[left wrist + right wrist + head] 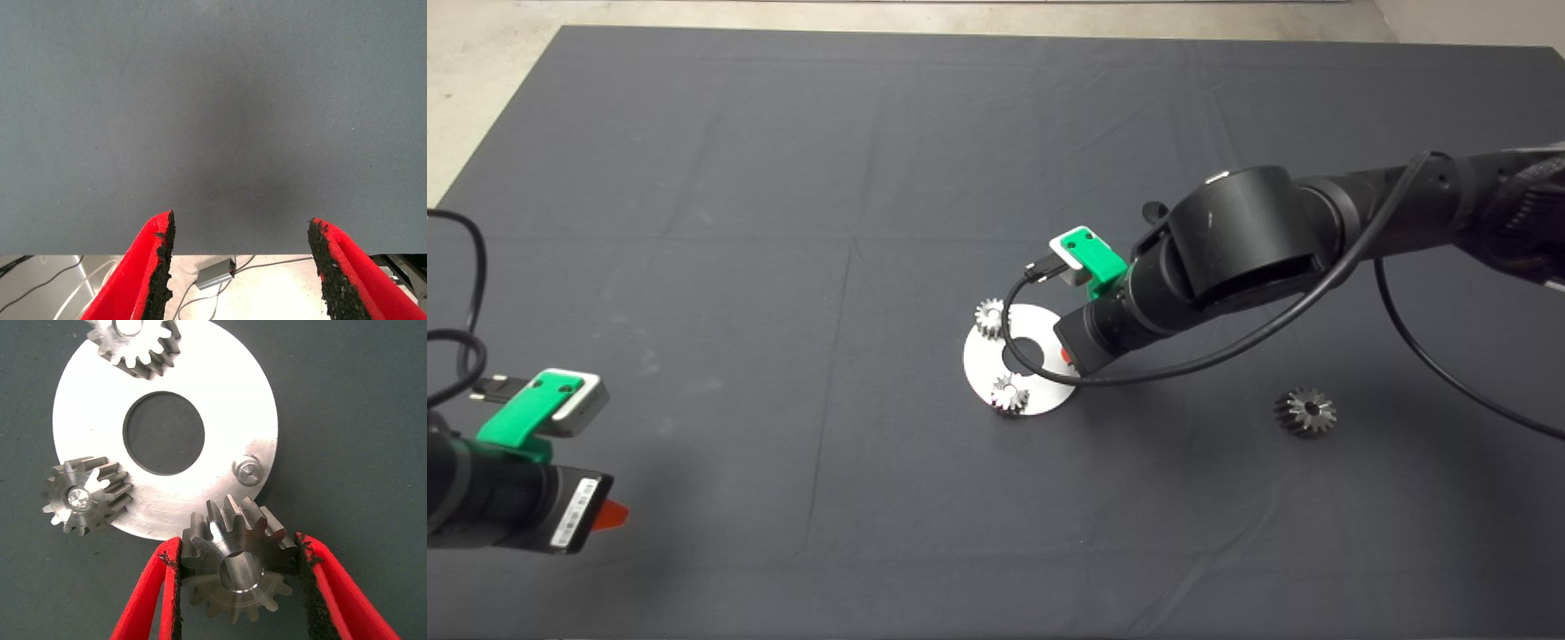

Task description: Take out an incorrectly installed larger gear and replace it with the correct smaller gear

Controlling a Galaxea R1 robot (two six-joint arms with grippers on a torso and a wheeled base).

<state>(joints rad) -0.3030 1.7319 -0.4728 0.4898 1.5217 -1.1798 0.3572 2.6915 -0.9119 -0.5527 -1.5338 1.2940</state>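
- The right gripper (237, 577) is pinching the smaller gear (239, 568) between its two black pads, one pad pressing on each side of the toothed rim, with the gear's bore facing the wrist camera.
- In the head view the right gripper (1069, 354) is reaching in from the right and hanging over the right-hand edge of the silver disc (1040, 391), and its body is hiding the gear it is holding.
- The relation that matters: a bare pin (249, 471) is standing on the disc (227, 393) just beyond the held gear, a little off to one side of its bore, so the bore is not yet lining up over the pin.
- I judge that the next move calls for shifting the gear a short way towards the pin, keeping its axis upright, then lowering it on.
- Two brighter small gears (85, 495) (137, 343) are sitting at other spots on the disc's rim, well clear of the pin.
- The larger gear (1305, 412) is lying alone on the mat (783, 178), well apart from the disc to the right, already off the assembly.
- The left gripper (237, 267) is waiting at the lower left with its fingers spread and nothing between them; the right arm is plainly the nearer one.
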